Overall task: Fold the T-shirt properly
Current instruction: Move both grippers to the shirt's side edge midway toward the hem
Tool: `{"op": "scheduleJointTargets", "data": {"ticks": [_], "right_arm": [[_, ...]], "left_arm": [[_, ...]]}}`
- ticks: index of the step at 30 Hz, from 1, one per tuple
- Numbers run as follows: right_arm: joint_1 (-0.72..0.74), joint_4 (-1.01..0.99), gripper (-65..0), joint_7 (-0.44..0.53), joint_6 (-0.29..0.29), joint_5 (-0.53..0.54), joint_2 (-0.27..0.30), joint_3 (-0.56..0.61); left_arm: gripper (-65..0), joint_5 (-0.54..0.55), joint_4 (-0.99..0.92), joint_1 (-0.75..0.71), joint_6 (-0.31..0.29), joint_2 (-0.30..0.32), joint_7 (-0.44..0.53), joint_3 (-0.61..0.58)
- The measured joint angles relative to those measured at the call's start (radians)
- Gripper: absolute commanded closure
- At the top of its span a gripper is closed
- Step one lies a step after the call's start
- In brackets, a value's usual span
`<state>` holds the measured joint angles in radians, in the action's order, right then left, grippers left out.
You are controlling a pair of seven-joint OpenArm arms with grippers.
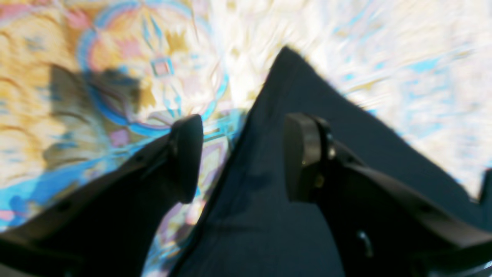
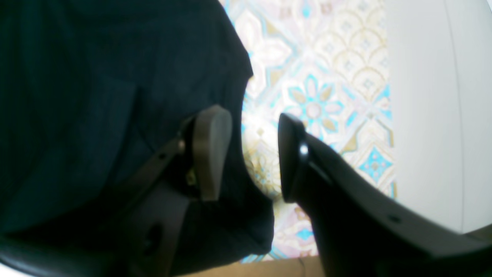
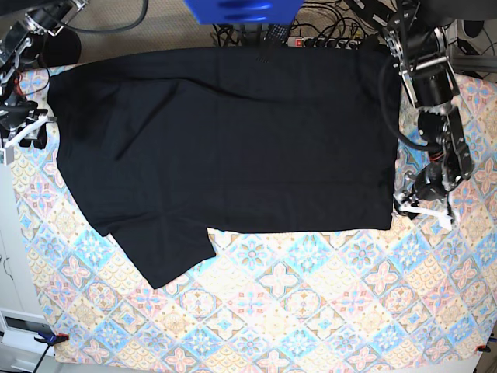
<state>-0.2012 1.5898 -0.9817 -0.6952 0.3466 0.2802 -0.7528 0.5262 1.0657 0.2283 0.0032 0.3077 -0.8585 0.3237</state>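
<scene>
The black T-shirt lies spread flat on the patterned cloth, one sleeve sticking out toward the front left. My left gripper hovers at the shirt's front right corner. In the blurred left wrist view its jaws stand open above that pointed corner of the T-shirt, gripping nothing. My right gripper is at the shirt's left edge. In the right wrist view it is open, one finger over the T-shirt and the other over bare cloth.
A tile-patterned tablecloth covers the table. Cables and a power strip run along the far edge beside a blue object. A white panel stands past the table's left side.
</scene>
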Motion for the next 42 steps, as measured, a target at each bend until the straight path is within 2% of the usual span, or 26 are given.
{"op": "scheduleJointTargets", "data": {"ticks": [7,11,14,18,20,23,25,28,32,36,39,42], "right_arm": [[0.026,0.0,-23.2,0.008,-0.006,0.001,-0.003,0.029],[0.021,0.0,-23.2,0.002,0.0,0.002,-0.003,0.028],[0.024,-0.002,-23.2,0.005,0.0,0.001,-0.003,0.028],[0.022,-0.005,-23.2,0.005,0.0,0.001,-0.003,0.028],[0.026,-0.005,-23.2,0.004,0.0,0.0,-0.003,0.028],[0.06,-0.007,-23.2,-0.003,0.0,-0.003,-0.004,0.028],[0.087,-0.007,-23.2,0.007,0.0,0.002,-0.002,0.028],[0.096,-0.007,-23.2,0.012,0.0,0.005,-0.001,0.029],[0.085,-0.008,-23.2,0.0,0.0,-0.003,0.0,0.056],[0.099,-0.01,-23.6,0.005,-0.005,-0.057,-0.002,0.111],[0.168,-0.054,-23.2,0.001,-0.001,-0.141,0.003,0.174],[0.261,-0.142,-23.2,0.013,-0.001,-0.184,0.032,0.272]], "left_arm": [[-33.3,0.013,-0.238,0.113,-0.007,0.002,0.167,-0.119],[-33.3,0.012,-0.281,0.121,-0.007,0.004,0.262,-0.182],[-33.2,0.011,-0.29,0.124,-0.007,-0.021,0.279,-0.194],[-32.4,0.004,-0.29,0.124,-0.005,-0.047,0.284,-0.195],[-27.0,0.002,-0.29,0.124,-0.003,-0.058,0.285,-0.195],[-15.3,0.004,-0.286,0.123,-0.004,-0.058,0.253,-0.195],[-9.4,0.006,-0.284,0.124,-0.042,-0.058,0.219,-0.195],[-6.1,0.022,-0.248,0.104,-0.11,-0.064,0.174,-0.195],[-0.5,0.022,-0.122,0.032,-0.119,-0.073,0.127,-0.195],[0.0,0.019,-0.011,-0.035,-0.12,-0.079,0.097,-0.198],[0.0,0.024,0.067,-0.08,-0.12,-0.066,0.099,-0.196],[0.0,0.018,0.166,-0.137,-0.119,-0.048,0.102,-0.193]]}}
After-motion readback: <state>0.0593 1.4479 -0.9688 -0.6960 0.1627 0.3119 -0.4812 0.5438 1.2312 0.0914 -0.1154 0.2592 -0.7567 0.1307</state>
